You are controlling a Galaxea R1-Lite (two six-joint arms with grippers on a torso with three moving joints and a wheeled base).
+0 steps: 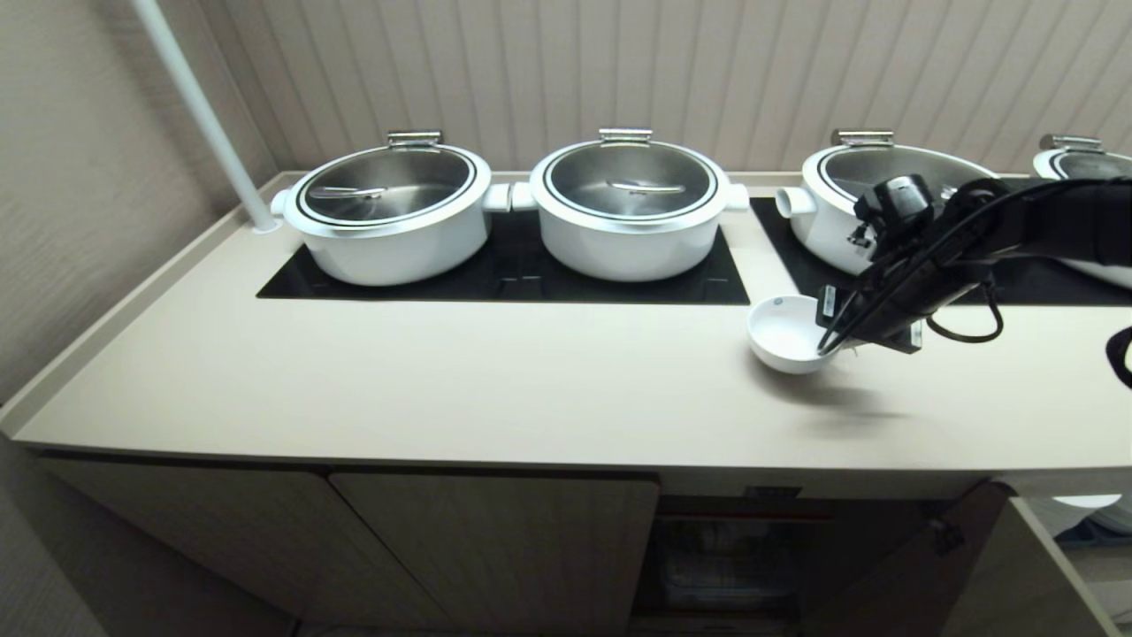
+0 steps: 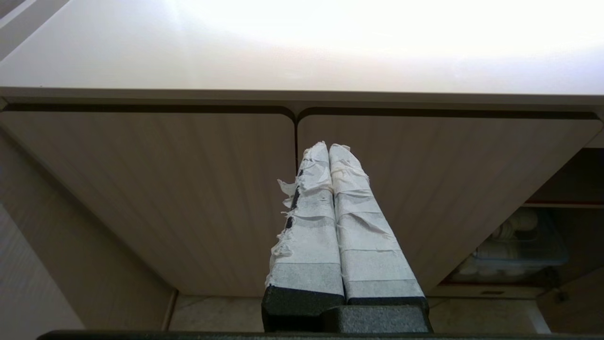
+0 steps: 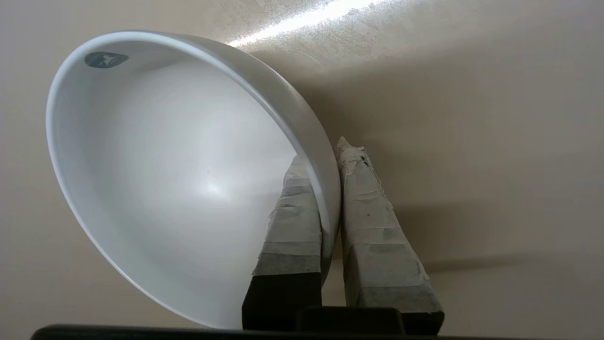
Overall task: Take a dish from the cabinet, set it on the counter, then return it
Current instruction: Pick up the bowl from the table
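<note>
The dish (image 1: pixel 783 332) is a small white bowl, tilted, low over the beige counter (image 1: pixel 531 380) in front of the cooktop; whether its foot touches the counter I cannot tell. My right gripper (image 1: pixel 836 341) comes in from the right and is shut on the bowl's rim. In the right wrist view the dish (image 3: pixel 179 179) fills much of the left half of the frame and the right gripper (image 3: pixel 323 156) has one taped finger inside the rim and one outside. My left gripper (image 2: pixel 331 147) is shut on nothing, parked low in front of the cabinet's (image 2: pixel 165 189) closed doors.
Several large white lidded pots (image 1: pixel 389 212) stand on black cooktop panels (image 1: pixel 504 274) along the back of the counter. A white pole (image 1: pixel 208 124) rises at the back left. Below, the cabinet (image 1: pixel 495 548) has an open compartment (image 1: pixel 725 566) and a door (image 1: pixel 1017 566) swung out at the right.
</note>
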